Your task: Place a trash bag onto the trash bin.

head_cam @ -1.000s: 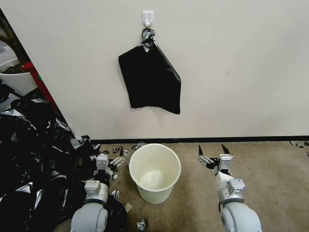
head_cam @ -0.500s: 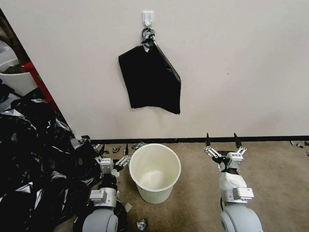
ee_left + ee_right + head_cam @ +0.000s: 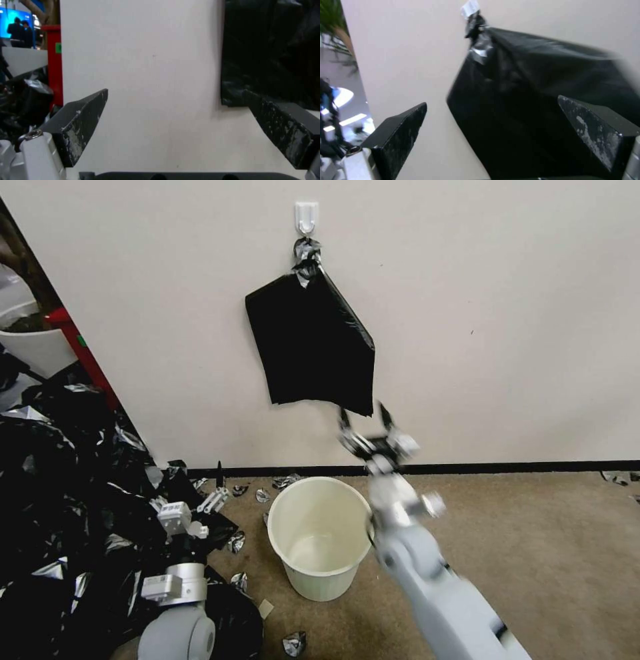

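Thin black plastic on the hanging bundle, mostly matt and smooth, crinkled to silvery gloss at the knotted top. Smooth cream-white plastic with a soft sheen on the trash bin. Glossy, wrinkled black film with grey highlights across the heap of scraps. Short-pile, matt beige carpet. Matt, flat-painted wall. Scuffed, worn black pads on the right hand and the left hand, with pale smooth plastic housings.
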